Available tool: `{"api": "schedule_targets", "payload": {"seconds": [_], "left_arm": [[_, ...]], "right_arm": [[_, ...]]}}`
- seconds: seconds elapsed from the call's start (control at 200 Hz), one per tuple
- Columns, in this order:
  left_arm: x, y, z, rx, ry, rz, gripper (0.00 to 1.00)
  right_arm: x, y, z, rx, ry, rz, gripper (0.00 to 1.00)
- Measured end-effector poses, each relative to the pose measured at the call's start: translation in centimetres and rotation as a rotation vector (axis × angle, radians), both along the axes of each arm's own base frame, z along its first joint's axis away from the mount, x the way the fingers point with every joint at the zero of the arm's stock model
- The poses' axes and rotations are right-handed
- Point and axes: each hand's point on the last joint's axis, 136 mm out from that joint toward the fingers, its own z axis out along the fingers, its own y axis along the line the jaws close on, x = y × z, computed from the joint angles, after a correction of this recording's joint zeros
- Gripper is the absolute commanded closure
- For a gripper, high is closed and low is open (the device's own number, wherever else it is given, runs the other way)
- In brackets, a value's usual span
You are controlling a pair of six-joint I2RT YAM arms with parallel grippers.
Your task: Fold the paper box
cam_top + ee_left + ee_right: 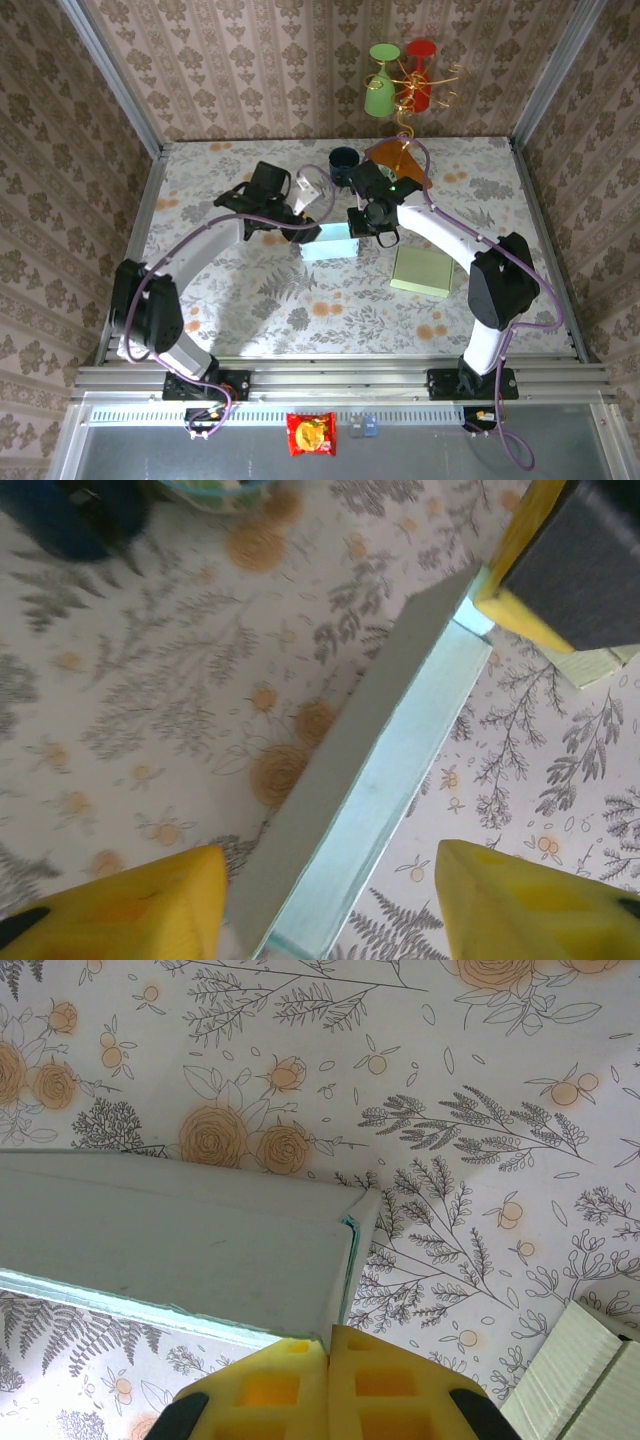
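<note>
— Starting at the left: what worries you about the left hand?

— Its jaws stand open, astride the near end of the paper box. One yellow finger sits right against the grey outer wall, and the other is apart from the pale blue side. If it closes off-centre like that, I think it shoves the box sideways before it grips. Or it flattens the wall instead of creasing it.

— And the box itself?

— It lies in the middle of the counter, long and narrow, between the two hands, with a wall standing up. The paper looks thin, so a hard squeeze would likely buckle it where there is no fold line.

— The right hand?

— It is closed tight, fingers together. The corner at the box's right end runs straight into the seam between them, so it looks pinched on that end wall. That is a small bite on an edge. If the left hand tugs or twists, the paper could slip out or tear at that corner, and the box would swing loose.

— Anything further right?

— A pale green box lies on the counter to the right, apart from the blue one. A wide swing on that side could knock it.
</note>
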Motion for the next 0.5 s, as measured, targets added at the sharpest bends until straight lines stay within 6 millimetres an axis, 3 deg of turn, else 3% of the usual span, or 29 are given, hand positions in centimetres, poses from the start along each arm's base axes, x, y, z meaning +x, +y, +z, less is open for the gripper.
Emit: {"api": "schedule_targets", "payload": {"seconds": [0.09,0.16,0.3,0.5], "left_arm": [[-0.2,1.5,1.8,-0.026,0.011,0.087,0.52],[-0.7,2.6,2.1,-0.031,0.054,0.137,0.52],[-2.0,4.2,0.6,-0.003,0.19,0.21,0.46],[-2.2,5.2,-1.3,-0.024,0.354,0.295,0.48]], "right_arm": [[0.0,0.0,0.0,0.001,0.001,-0.003,1.0],[0.0,0.0,0.0,0.002,0.002,-0.006,1.0],[0.0,0.0,0.1,0.006,0.004,-0.015,1.0],[0.0,0.0,0.1,0.005,0.005,-0.016,1.0]]}}
